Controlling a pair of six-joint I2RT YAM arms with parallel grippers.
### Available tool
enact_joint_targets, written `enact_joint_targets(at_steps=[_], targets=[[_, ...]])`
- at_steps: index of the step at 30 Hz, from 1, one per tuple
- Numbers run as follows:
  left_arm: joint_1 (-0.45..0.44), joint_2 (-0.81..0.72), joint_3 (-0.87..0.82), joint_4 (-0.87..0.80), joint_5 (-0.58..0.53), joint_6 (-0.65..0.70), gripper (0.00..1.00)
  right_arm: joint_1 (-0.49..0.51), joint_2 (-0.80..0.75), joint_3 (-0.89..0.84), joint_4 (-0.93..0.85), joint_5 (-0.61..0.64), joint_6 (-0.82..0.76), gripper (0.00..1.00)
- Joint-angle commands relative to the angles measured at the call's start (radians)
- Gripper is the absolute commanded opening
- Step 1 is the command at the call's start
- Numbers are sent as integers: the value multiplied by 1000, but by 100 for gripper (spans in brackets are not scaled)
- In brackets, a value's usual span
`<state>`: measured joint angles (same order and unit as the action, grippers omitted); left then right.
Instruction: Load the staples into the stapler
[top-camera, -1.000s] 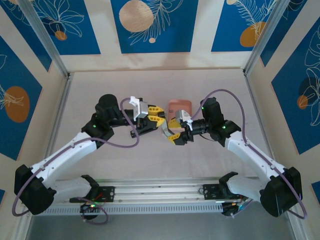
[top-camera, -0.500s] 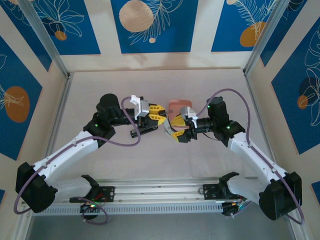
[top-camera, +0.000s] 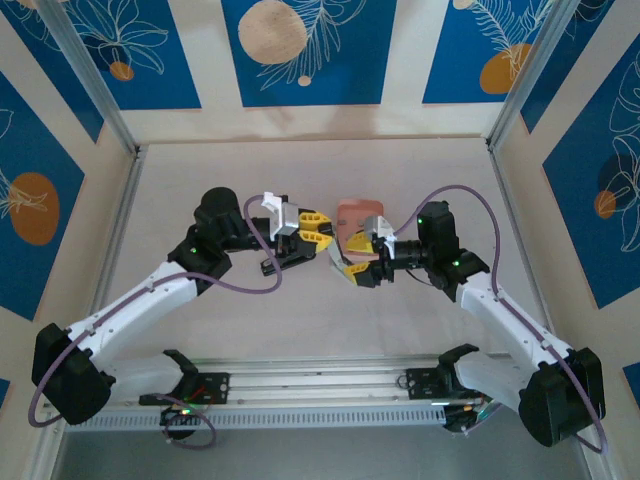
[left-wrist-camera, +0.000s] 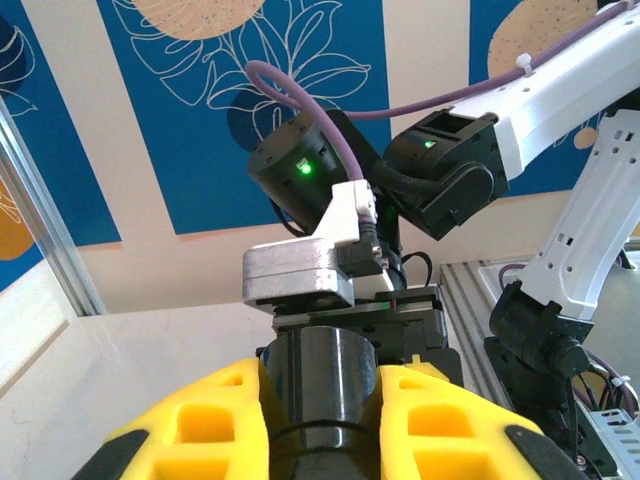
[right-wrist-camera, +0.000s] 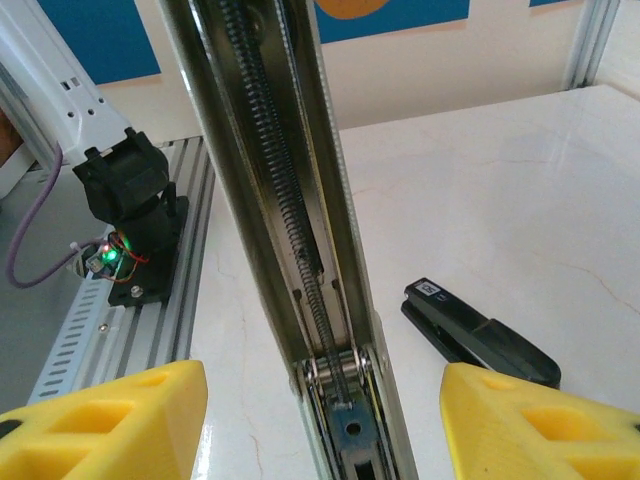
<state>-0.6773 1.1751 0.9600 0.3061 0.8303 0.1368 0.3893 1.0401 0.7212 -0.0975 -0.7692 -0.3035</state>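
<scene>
The stapler (top-camera: 333, 257) hangs above the table between the two grippers. My left gripper (top-camera: 316, 233) is shut on its glossy black end (left-wrist-camera: 320, 385), yellow fingers (left-wrist-camera: 210, 420) pressed on both sides. The stapler's open metal channel (right-wrist-camera: 270, 150), with its long spring bared, runs up between the fingers of my right gripper (right-wrist-camera: 320, 380). Those yellow fingers (right-wrist-camera: 110, 410) stand wide apart, with a gap on either side of the channel. In the overhead view my right gripper (top-camera: 354, 262) faces the left one. No staples can be made out.
A pink tray (top-camera: 360, 211) sits on the table just behind the grippers. A second black stapler (right-wrist-camera: 480, 338) lies flat on the table beside the left gripper. The aluminium rail (top-camera: 320, 385) with both arm bases runs along the near edge.
My right gripper has shifted slightly away from the near edge and its fingers have spread wider around the stapler. The left gripper keeps its hold, nearly still.
</scene>
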Motion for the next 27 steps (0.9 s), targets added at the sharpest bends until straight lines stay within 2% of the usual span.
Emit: enact_joint_targets(at_steps=[1, 8, 13, 16, 19, 22, 24, 25, 27], targets=[[-3, -6, 8, 87, 54, -2, 3, 16, 20, 4, 45, 2, 13, 64], [-5, -2, 2, 132, 73, -35, 3, 36, 57, -3, 136, -28, 62, 64], [-4, 7, -1, 167, 71, -53, 3, 57, 77, 2, 162, -75, 70, 59], [-5, 10, -3, 180, 73, -65, 2, 62, 72, -14, 219, -79, 96, 50], [-5, 5, -12, 173, 48, -65, 4, 60, 63, -16, 228, -74, 114, 29], [-4, -18, -36, 162, -28, -62, 19, 54, 44, -22, 207, -55, 136, 12], [-5, -36, -53, 143, -89, -62, 28, 47, 25, -29, 186, -21, 164, 5], [-4, -46, -60, 126, -115, -62, 33, 45, 11, -34, 176, 4, 176, 2], [-4, -67, -78, 86, -184, -60, 50, 40, -28, -54, 162, 85, 221, 0]])
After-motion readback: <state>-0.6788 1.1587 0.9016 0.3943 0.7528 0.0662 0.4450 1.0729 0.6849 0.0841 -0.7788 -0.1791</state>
